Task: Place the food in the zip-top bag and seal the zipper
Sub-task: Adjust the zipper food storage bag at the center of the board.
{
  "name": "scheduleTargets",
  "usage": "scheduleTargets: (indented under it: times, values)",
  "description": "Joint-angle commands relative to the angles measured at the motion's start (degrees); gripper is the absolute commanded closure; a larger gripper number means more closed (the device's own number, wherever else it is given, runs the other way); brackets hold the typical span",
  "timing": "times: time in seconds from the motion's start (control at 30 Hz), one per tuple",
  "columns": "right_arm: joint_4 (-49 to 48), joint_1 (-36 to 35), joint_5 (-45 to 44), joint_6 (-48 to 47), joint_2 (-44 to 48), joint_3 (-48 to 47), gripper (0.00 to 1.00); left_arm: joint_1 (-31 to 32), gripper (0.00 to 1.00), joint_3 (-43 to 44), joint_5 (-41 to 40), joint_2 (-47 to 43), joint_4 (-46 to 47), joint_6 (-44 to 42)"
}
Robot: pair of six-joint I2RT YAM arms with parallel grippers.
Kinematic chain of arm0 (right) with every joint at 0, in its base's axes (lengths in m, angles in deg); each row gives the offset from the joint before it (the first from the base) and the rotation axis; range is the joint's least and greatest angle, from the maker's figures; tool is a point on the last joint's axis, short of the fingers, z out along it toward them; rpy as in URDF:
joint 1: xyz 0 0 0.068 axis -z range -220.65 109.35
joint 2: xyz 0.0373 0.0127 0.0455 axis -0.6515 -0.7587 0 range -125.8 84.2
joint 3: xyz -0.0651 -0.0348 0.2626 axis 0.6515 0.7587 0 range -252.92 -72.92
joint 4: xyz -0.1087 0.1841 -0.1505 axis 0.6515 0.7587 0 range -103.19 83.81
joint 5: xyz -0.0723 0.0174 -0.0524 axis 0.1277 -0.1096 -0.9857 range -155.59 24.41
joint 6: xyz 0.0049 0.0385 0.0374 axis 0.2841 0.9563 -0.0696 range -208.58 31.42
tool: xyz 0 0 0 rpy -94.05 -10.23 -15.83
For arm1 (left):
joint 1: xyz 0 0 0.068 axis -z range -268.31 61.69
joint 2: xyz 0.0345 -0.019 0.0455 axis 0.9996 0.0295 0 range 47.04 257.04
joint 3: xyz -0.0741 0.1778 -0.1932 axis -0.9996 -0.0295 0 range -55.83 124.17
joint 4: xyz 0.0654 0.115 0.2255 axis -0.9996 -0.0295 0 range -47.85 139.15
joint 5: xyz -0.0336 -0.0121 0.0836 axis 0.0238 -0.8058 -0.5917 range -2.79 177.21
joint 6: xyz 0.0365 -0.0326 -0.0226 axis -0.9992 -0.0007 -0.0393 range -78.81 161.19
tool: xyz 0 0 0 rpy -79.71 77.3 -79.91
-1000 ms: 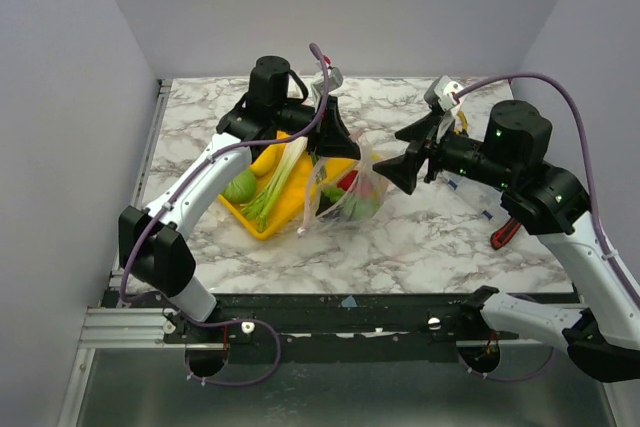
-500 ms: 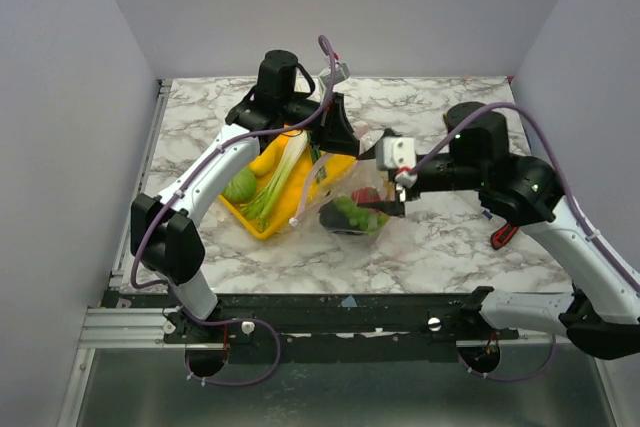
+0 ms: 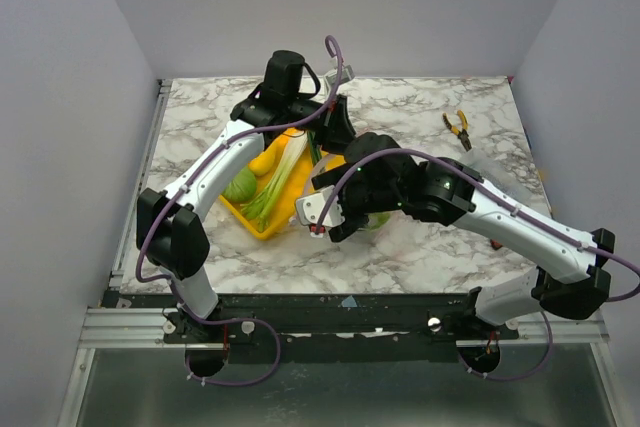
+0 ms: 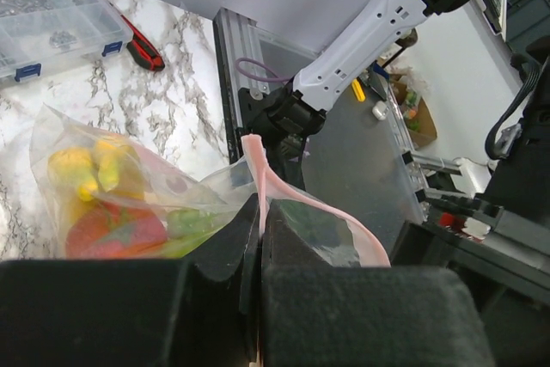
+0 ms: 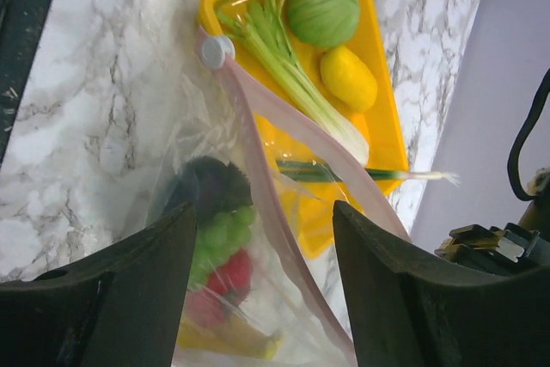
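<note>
Hanging at the 3 o'clock side of the yellow tray (image 5: 378, 49), the zip-top bag (image 5: 172, 126) is held by its zipper (image 4: 258, 169) in the tightly closed left fingers (image 4: 219, 251), while the right fingers (image 5: 404, 281) are seen spread apart, gripping nothing.

Right arm (image 3: 500, 217) lies across table (image 3: 400, 252) centre, barring near-right access to zip-top bag (image 5: 163, 135). Yellow tray (image 3: 262, 219) sits just left of bag (leeks (image 3: 282, 175) lying in it). Far-right marble open except pliers (image 3: 458, 127); near strip passable.

Marble table (image 3: 400, 97) bearing yellow tray (image 5: 384, 49), zip-top bag (image 5: 185, 148), pliers (image 3: 458, 127)
</note>
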Motion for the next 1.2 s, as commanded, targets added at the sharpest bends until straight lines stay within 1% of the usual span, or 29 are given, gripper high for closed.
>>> scheduleTargets:
  times: [0.0, 0.07, 0.13, 0.17, 0.2, 0.23, 0.3, 0.37, 0.43, 0.47, 0.5, 0.53, 0.57, 0.63, 0.7, 0.8, 0.9, 0.93, 0.97, 1.1, 1.17]
  values:
    - [1.4, -0.5, -8.1, -4.4, -2.1, 0.2, 0.38, 0.6, 1.00, 3.1, 0.4, -0.3, -4.4, -3.6]
    - [1.1, -0.4, -8.5, -4.2, -2.3, 0.8, 0.51, 0.6, 1.00, 3.5, 0.0, -0.3, -5.0, -3.7]
    - [0.0, -0.4, -8.4, -3.5, -2.1, 1.4, 0.68, 0.6, 1.00, 3.7, -0.7, -0.4, -5.4, -3.7]
    - [-0.4, -0.4, -8.1, -2.7, -2.0, 1.5, 0.84, 0.6, 0.98, 3.9, -1.8, -0.8, -6.0, -3.7]
    - [-0.7, -0.5, -7.7, -1.3, -1.8, 1.4, 0.99, 0.4, 0.87, 4.0, -3.2, -1.3, -6.6, -4.0]
    - [-1.0, -0.4, -6.9, 0.0, -1.5, 1.4, 1.00, 0.3, 0.76, 3.6, -5.0, -2.2, -7.0, -4.0]
    - [-2.2, -0.4, -4.6, 2.6, 0.4, 3.1, 1.00, -0.3, 0.62, 1.2, -8.9, -5.3, -5.3, -3.5]
    - [-5.5, -0.4, -3.0, 6.8, 3.0, 5.8, 1.00, -1.3, 0.51, -3.8, -11.3, -9.9, 0.6, -1.6]
    - [-8.5, -0.4, -1.4, 12.0, 5.1, 7.3, 1.00, -3.2, 0.38, -11.9, -13.6, -15.5, 10.6, 3.7]
    - [-9.6, -0.4, -0.7, 14.6, 6.0, 8.1, 1.00, -4.1, 0.32, -16.1, -15.0, -18.9, 18.0, 6.9]
    - [-10.5, -0.4, 0.0, 17.1, 6.7, 8.6, 1.00, -5.3, 0.23, -21.0, -17.0, -21.9, 24.1, 9.5]
    - [-11.1, -0.4, 0.3, 18.9, 7.4, 9.3, 1.00, -6.0, 0.10, -25.0, -19.6, -25.7, 30.5, 11.4]
    - [-11.6, -0.4, 0.9, 20.6, 7.8, 9.9, 1.00, -6.6, 0.02, -29.3, -22.9, -28.8, 34.5, 11.9]
    - [-13.7, -0.4, -0.3, 23.7, 8.7, 11.5, 1.00, -7.4, 0.02, -36.2, -29.2, -35.6, 40.7, 11.5]
    - [-15.0, -0.4, -2.4, 27.3, 8.6, 12.1, 1.00, -8.1, 0.02, -41.5, -34.7, -41.0, 44.5, 11.3]
    - [-15.8, -0.4, -5.3, 32.5, 7.7, 11.3, 1.00, -8.9, 0.02, -48.2, -39.6, -47.6, 47.6, 10.2]
    - [-16.6, -0.4, -8.2, 38.1, 6.4, 9.7, 1.00, -9.0, 0.02, -55.4, -39.9, -54.7, 51.7, 9.8]
    - [-17.1, -0.4, -8.5, 40.2, 6.0, 9.5, 1.00, -9.0, 0.04, -58.1, -39.4, -56.4, 53.3, 10.0]
    - [-17.8, -0.4, -9.8, 41.9, 5.9, 9.3, 1.00, -9.0, 0.07, -60.0, -38.9, -58.7, 54.2, 9.9]
    - [-19.9, -0.4, -13.4, 49.1, 4.8, 8.6, 1.00, -8.8, 0.25, -65.5, -36.9, -65.3, 53.1, 9.0]
    - [-20.9, -0.4, -14.8, 51.5, 4.4, 8.3, 1.00, -8.7, 0.25, -67.1, -38.1, -68.3, 49.5, 6.3]
